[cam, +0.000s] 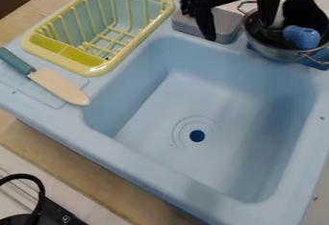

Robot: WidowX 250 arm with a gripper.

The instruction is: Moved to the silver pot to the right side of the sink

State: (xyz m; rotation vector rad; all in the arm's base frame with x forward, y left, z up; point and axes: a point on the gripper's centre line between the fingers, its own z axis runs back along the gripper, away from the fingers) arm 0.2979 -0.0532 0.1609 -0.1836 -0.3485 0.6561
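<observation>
A black two-finger gripper (239,31) hangs down at the top right of the frame. It is open, its two fingers spread well apart: one reaches down in front of a grey rectangular block (226,26), the other into a silver metal pot (276,53). I cannot tell whether either finger touches them. The pot, with a loop handle on either side, sits at the upper right, over the rim of a light blue toy sink (160,173). Inside it are a black item (305,11) and a small blue item (302,36). The sink's basin fills the middle, with a dark round drain hole (197,136). At the upper left is a yellow dish rack (96,70); just below it, on the sink's ledge, lies a toy knife (59,85) with a teal handle and beige blade. A black cable (42,193) curves at the lower left.
</observation>
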